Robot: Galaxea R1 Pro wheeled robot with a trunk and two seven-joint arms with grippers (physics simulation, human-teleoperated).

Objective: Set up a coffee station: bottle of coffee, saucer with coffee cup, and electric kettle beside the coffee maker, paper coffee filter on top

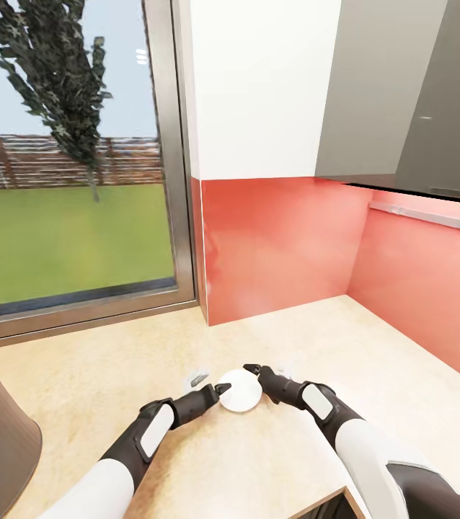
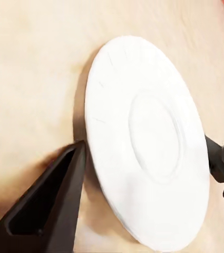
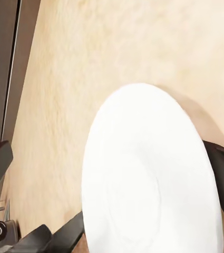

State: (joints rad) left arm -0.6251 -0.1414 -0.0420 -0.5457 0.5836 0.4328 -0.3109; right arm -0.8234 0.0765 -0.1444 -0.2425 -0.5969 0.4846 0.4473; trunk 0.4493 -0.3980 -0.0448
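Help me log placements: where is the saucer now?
In the head view the saucer lies on the kitchen countertop, low and near centre, between the left gripper and the right gripper, well short of the red backsplash.

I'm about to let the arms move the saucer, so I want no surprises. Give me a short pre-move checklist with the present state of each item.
1. Saucer within reach between both grippers: ok.
2. Left gripper at the saucer's rim: ok; firm hold: cannot tell.
3. Right gripper at the opposite rim: ok; firm hold: cannot tell.
4. Saucer flat on the kitchen countertop or lifted: cannot tell; a shadow lies beneath it in the left wrist view.
5. Saucer top bare, no cup on it: ok.
6. Coffee maker in sight as a target: not ok.
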